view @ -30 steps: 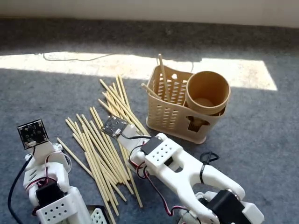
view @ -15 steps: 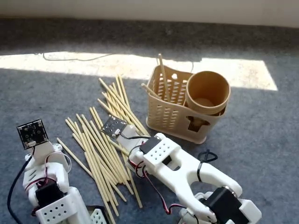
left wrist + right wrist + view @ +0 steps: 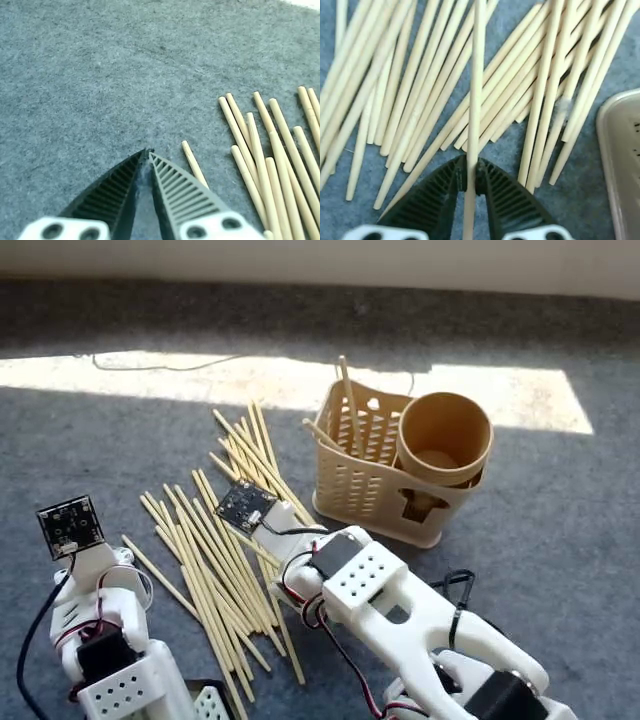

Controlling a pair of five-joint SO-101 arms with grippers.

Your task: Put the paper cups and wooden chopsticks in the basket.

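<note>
Squarely between the right fingers — pinched shut on it — one chopstick; left fingers closed, empty, beside the pile.

The right gripper is pinched tight on a single chopstick, which runs straight out ahead of its tips. The left gripper points down and forward, jaws pressed together, tips meeting.

The right arm covers part of the chopsticks. The basket's wall hides the paper cup's lower half.
</note>
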